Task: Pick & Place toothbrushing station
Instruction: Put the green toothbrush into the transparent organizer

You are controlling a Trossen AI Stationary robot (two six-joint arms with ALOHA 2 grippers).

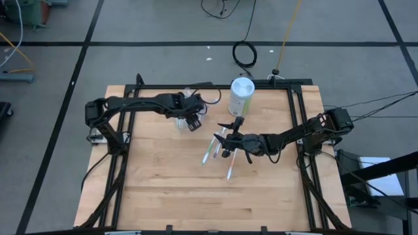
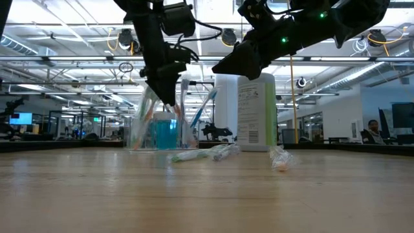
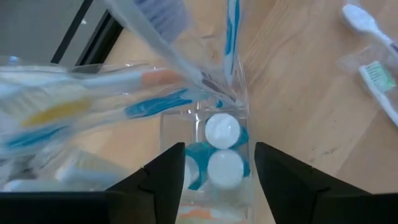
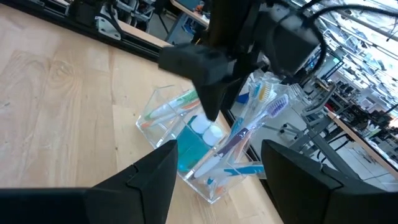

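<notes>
Toothbrushing station [image 4: 199, 146]: clear cup, wrapped toothbrushes leaning out, teal white-capped tubes inside.

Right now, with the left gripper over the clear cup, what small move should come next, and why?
Probably lift the left gripper straight up, clear of the clear cup. Its fingers stand apart above the teal tubes and hold nothing, and the cup stands upright on the table. Loose toothbrushes lie under the open right gripper, so they seem next.
</notes>
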